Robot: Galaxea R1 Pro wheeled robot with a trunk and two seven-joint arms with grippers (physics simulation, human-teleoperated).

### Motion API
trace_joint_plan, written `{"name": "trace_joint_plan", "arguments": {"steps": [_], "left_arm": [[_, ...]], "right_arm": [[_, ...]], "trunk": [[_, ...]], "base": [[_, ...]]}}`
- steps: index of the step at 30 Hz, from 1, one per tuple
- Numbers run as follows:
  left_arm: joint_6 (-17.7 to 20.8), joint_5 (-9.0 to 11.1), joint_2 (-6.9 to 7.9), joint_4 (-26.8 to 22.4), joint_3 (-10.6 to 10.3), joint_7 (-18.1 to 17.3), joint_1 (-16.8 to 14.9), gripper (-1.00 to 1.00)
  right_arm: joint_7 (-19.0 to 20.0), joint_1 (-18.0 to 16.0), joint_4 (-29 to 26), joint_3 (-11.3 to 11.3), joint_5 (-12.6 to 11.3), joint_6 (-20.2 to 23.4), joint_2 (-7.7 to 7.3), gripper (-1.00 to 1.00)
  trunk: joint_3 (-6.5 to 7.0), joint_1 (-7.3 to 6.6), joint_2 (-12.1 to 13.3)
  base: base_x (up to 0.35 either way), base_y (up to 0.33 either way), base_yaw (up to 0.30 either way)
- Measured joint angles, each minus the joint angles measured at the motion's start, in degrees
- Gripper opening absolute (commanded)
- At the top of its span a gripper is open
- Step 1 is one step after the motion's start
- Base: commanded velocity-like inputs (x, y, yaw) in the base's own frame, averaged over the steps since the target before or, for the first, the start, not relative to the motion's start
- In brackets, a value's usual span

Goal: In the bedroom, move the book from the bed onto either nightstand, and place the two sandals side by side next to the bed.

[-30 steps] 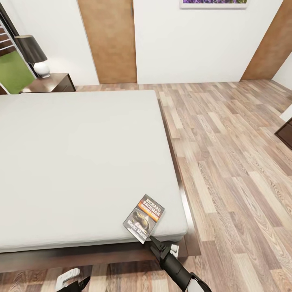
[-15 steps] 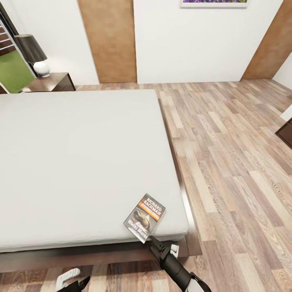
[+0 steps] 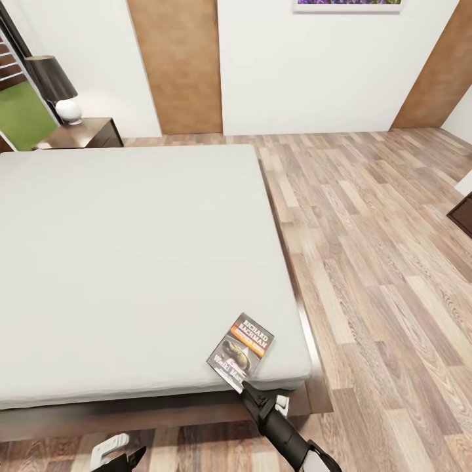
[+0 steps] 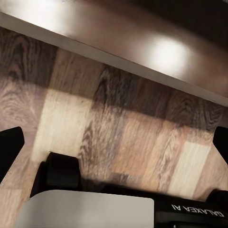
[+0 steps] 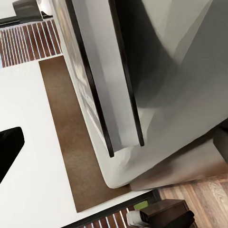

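Right gripper (image 3: 244,387), black two-fingered tool, spread open around the near edge of the thin dark paperback book (image 3: 240,351) with white lettering and orange band; book lies flat on the near right corner of the pale grey mattress of the dark-framed bed (image 3: 131,262), likely to be gripped at the overhang for easy lifting; glossy reddish-brown nightstand (image 3: 85,133) sits well apart at the far left; left gripper (image 4: 114,142) hangs spread and empty over plank floor (image 4: 118,137)
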Motion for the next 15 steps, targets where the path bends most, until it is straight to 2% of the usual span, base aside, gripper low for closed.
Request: {"name": "trace_joint_plan", "arguments": {"steps": [5,15], "left_arm": [[-0.1,0.0,-0.04,0.0,-0.1,0.0,0.0,1.00],[-0.1,0.0,-0.05,0.0,-0.1,0.0,0.0,1.00]], "right_arm": [[0.0,0.0,0.0,0.0,0.0,0.0,0.01,1.00],[0.0,0.0,0.0,0.0,0.0,0.0,0.00,1.00]], "trunk": [[0.00,0.00,0.0],[0.00,0.00,0.0]], "base": [[0.000,0.084,0.000],[0.000,0.009,0.000]]}}
